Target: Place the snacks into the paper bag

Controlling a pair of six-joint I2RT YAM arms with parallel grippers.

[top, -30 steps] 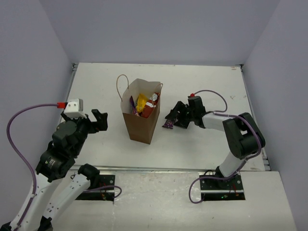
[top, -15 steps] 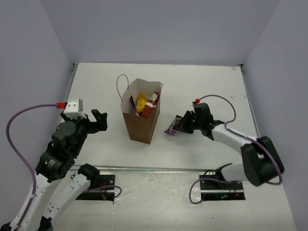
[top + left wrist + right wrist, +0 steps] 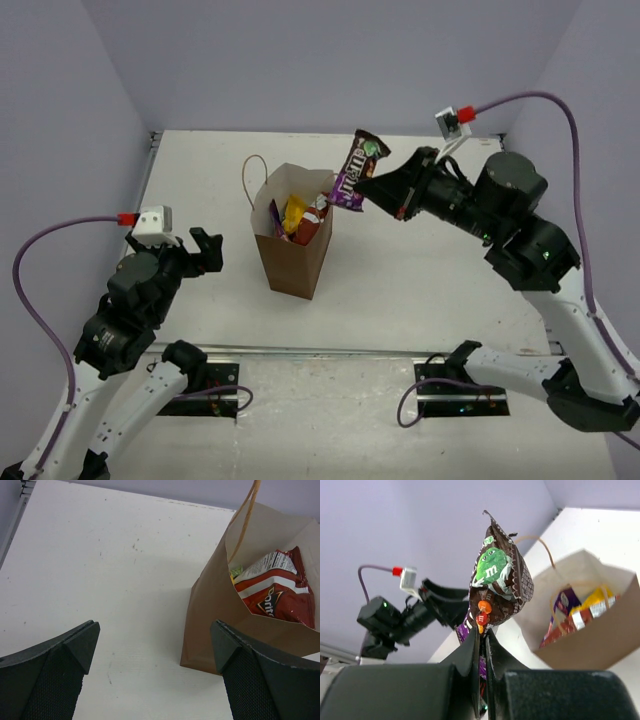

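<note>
The brown paper bag (image 3: 292, 250) stands upright mid-table with its loop handle (image 3: 250, 175) at the back left. Inside it are a red chip bag (image 3: 274, 594), a yellow packet (image 3: 294, 211) and a purple packet (image 3: 567, 602). My right gripper (image 3: 366, 187) is shut on the lower end of a dark brown-and-purple candy packet (image 3: 354, 168), held in the air just right of the bag's top rim. In the right wrist view the candy packet (image 3: 500, 577) stands up from the shut right gripper (image 3: 482, 634), the paper bag (image 3: 600, 635) beyond. My left gripper (image 3: 155, 652) is open and empty, left of the paper bag (image 3: 215, 605).
Purple walls close the table (image 3: 420, 290) on the left, back and right. A raised rail runs along the table's right edge (image 3: 525, 240). The left arm (image 3: 395, 615) shows in the right wrist view, beyond the packet.
My right gripper shut on the candy packet lying right of the bag and lifted it up and leftward to beside the bag's top rim. The left arm has not moved.
</note>
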